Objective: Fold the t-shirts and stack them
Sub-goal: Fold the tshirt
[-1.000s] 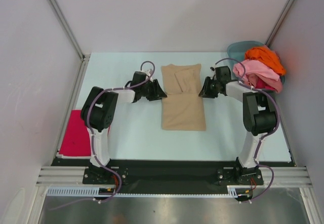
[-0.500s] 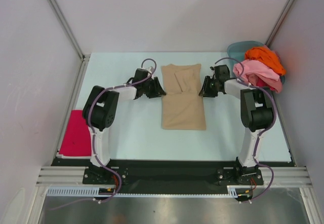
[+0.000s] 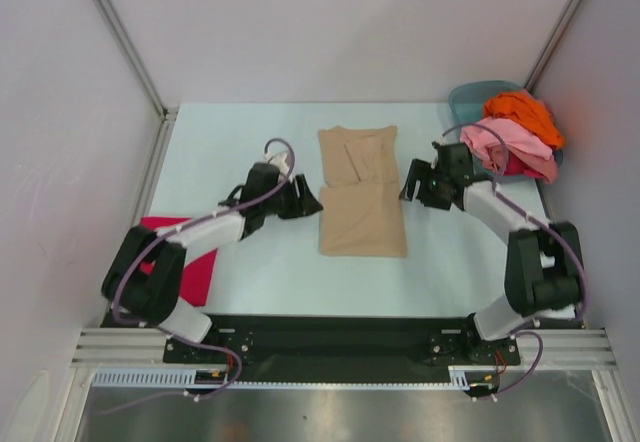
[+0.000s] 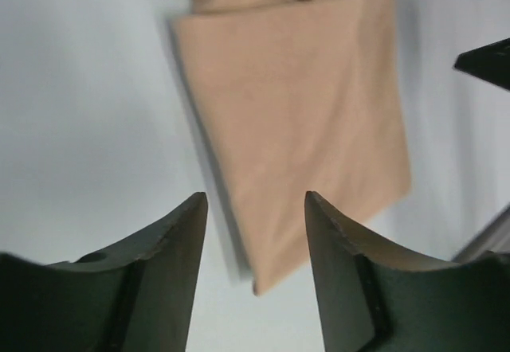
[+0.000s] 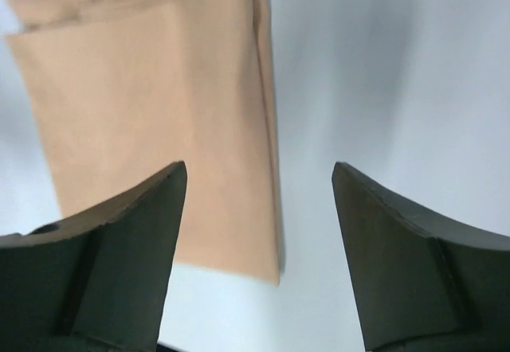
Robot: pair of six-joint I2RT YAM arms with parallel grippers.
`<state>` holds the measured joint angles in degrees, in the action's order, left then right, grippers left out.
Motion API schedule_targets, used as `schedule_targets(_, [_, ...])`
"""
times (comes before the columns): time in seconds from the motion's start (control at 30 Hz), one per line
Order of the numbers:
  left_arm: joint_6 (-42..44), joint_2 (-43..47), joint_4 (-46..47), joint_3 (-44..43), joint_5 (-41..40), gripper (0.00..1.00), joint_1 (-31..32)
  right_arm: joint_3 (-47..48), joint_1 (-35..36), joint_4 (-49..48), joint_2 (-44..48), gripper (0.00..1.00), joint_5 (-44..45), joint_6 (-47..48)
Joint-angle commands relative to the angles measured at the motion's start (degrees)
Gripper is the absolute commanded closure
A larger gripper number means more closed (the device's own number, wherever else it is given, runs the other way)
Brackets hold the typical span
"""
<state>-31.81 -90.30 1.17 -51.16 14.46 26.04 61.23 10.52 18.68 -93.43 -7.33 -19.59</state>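
Pale blue-white tabletop (image 3: 230,142), enclosed by white panels, with the two arms reaching in from its near edge.

Large tan cloth t-shirt (image 3: 362,197), folded into a long rectangle, lies flat at the centre of the tabletop. Its far half shows tucked-in sleeve folds; its near half is smooth. The wrist views show that smooth half, somewhat blurred (image 4: 295,113) (image 5: 151,129).

Teal plastic basin (image 3: 465,94) stands in the far right corner. It is heaped with a crumpled pink t-shirt (image 3: 505,142) and, over its far rim, an orange t-shirt (image 3: 525,112).

Magenta-red t-shirt (image 3: 197,274) lies flat at the near left edge of the tabletop, partly hidden by the left arm.

Left tool (image 3: 312,200) sits just beside the tan shirt's left edge. Its fingers are apart and grip nothing; in its wrist view (image 4: 253,201) the cloth shows through the gap.

Right tool (image 3: 407,187) sits just beside the shirt's right edge. Its fingers are spread wider (image 5: 259,169) and are likewise empty. Neither tool touches the cloth.
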Motion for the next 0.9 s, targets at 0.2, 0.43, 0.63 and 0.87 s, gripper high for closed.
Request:
schedule_targets(0.2, [-36.89, 19.98, 37.47, 41.44, -9.25, 0.28, 9.89, -32.81, -0.86, -10.05, 33.77, 0.21, -8.41, -23.79])
schedule_targets(0.43, [-51.74, 14.12, 44.6, 43.16, -20.69, 0.31, 19.39, -49.01, 2.75, -16.56, 51.05, 0.32, 1.27, -40.06])
schedule_targets(0.63, [-65.11, 2.43, 53.55, 42.89, -25.62, 0.35, 24.49, -54.37, 5.2, -21.84, 49.22, 0.35, 5.13, -52.01])
schedule_targets(0.87, [-73.3, -10.58, 66.14, 43.59, -27.55, 0.5, 24.85, -53.06, 10.21, -23.51, 41.23, 0.37, 9.79, -56.94])
